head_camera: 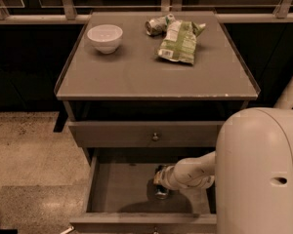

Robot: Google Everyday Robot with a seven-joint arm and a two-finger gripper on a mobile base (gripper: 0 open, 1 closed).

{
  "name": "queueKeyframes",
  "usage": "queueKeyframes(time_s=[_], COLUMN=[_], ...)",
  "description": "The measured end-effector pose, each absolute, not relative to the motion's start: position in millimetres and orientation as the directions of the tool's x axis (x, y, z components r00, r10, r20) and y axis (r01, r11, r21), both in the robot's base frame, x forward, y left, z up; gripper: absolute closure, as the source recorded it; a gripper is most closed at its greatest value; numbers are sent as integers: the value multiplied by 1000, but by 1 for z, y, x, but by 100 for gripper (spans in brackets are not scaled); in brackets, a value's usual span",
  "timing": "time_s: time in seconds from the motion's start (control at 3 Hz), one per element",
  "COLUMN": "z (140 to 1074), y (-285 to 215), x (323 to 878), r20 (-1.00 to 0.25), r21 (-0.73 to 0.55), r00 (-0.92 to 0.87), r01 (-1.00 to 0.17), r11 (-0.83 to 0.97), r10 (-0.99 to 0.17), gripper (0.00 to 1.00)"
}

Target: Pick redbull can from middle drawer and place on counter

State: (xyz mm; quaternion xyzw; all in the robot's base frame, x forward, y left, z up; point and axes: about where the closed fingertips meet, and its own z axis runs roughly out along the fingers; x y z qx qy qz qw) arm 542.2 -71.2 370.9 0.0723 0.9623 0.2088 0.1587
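Below the counter (pixel 136 72), the middle drawer (pixel 119 186) stands pulled open. The gripper (pixel 161 179) reaches down into it on a white arm, and the redbull can (pixel 161 193) sits upright right at its tip. Whether the gripper is clamped on the can cannot be told. On the counter's far side lie a white bowl (pixel 105 37), a dented can (pixel 156 26) and a green snack bag (pixel 178 42) (its print unreadable).
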Motion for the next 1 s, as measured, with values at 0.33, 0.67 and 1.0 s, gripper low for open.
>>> queueKeyframes(time_s=[0.33, 0.67, 1.0], z=[371, 371, 371], y=[-71, -71, -71], x=[542, 542, 542], r20=[-275, -275, -275], r21=[425, 425, 425], r00=[-939, -939, -939], r01=[73, 73, 73], r11=[902, 902, 902], r10=[205, 205, 205], gripper=[89, 100, 100])
